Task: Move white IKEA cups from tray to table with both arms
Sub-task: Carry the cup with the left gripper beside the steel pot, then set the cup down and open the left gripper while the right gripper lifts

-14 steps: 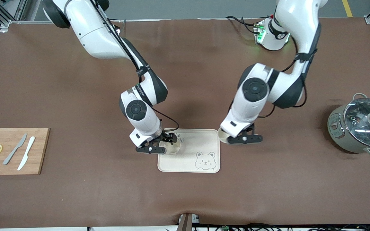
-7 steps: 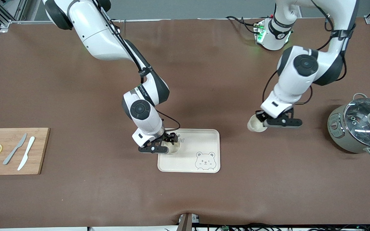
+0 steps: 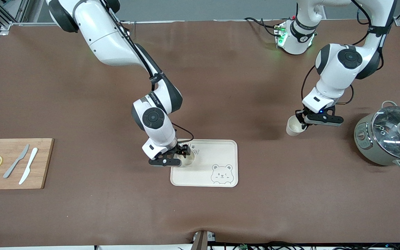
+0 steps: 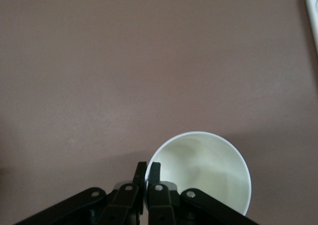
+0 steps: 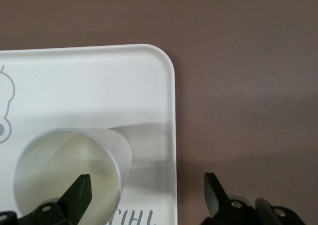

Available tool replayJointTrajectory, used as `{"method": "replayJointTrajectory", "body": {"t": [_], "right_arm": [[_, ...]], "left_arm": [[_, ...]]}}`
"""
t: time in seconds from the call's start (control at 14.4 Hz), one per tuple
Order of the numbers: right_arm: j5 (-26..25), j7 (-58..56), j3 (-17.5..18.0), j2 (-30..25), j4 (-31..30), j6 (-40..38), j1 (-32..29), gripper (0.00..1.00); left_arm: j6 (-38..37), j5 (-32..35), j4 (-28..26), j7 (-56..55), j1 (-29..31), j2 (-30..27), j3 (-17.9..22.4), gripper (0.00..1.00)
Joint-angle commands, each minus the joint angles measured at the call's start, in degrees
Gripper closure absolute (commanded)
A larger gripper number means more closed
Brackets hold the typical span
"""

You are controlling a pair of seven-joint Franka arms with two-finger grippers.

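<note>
The cream bear-printed tray (image 3: 217, 156), lower centre of the front view, carried one small cream-white tapered cup (image 3: 187, 160) at its corner. The right gripper (image 3: 175, 158) stood spread wide around that cup, apparently not touching it. At centre right, the left gripper (image 3: 306, 119) pinched the second cup's (image 3: 294, 125) rim over the brown table (image 3: 82, 208).

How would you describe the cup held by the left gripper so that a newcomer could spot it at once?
Start at the grey-green lidded pot at the left arm's end of the table. Just beside it, the left gripper pinches a cup by its rim over bare table. The other cup is on the bear-printed tray.
</note>
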Motion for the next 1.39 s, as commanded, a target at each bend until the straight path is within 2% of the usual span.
{"method": "replayJointTrajectory", "body": {"t": [0.0, 0.42, 0.55, 0.62, 0.69, 0.83, 0.97, 1.11, 1.18, 1.25, 1.32], "right_arm": [[-1.1, 1.4, -0.2, 1.3, 1.4, 0.1, 0.3, 0.0], [-0.8, 1.4, -0.1, 2.4, 1.8, 0.9, 0.1, 0.01], [-0.7, 1.5, 0.0, 2.4, 2.0, 0.9, -0.1, 0.37], [-0.7, 1.4, 0.0, 2.4, 2.0, 1.0, -0.1, 0.46], [-0.7, 1.2, 0.0, 2.4, 2.2, 0.9, -0.2, 0.6], [-0.7, 1.2, 0.0, 2.4, 2.6, 0.8, -0.3, 0.82], [-0.7, 1.2, 0.0, 2.4, 2.6, 0.7, -0.3, 0.98], [-0.8, 1.2, -0.1, 2.4, 2.7, 0.2, -0.1, 1.0], [-0.8, 1.3, 0.0, 2.4, 2.7, 0.4, -0.2, 1.0], [-0.7, 1.3, 0.0, 2.4, 2.7, 0.6, -0.1, 1.0], [-0.7, 1.3, 0.0, 2.3, 2.7, 0.6, -0.3, 1.0]], "left_arm": [[6.6, 1.0, -5.2, 5.2, 4.2, -0.3, -0.7, 1.0], [10.4, 1.2, -6.3, 8.8, 7.5, 3.6, -0.7, 1.0], [10.4, 1.2, -6.1, 9.2, 7.8, 4.6, -0.7, 1.0], [10.4, 1.2, -6.0, 9.2, 7.8, 4.9, -0.7, 1.0], [10.4, 1.3, -5.8, 9.3, 8.3, 5.2, -0.7, 1.0], [10.4, 1.3, -5.7, 9.8, 8.6, 5.7, -0.7, 1.0], [10.4, 1.3, -5.4, 10.0, 8.6, 6.0, -0.7, 1.0], [10.4, 1.3, -4.7, 12.6, 8.6, 6.9, -0.7, 0.7], [10.4, 1.3, -4.1, 14.0, 8.7, 7.4, -0.7, 0.46], [10.4, 1.3, -4.0, 14.9, 8.7, 7.4, -0.7, 0.36], [10.4, 1.2, -3.6, 15.1, 8.7, 7.7, -0.7, 0.12]]}}
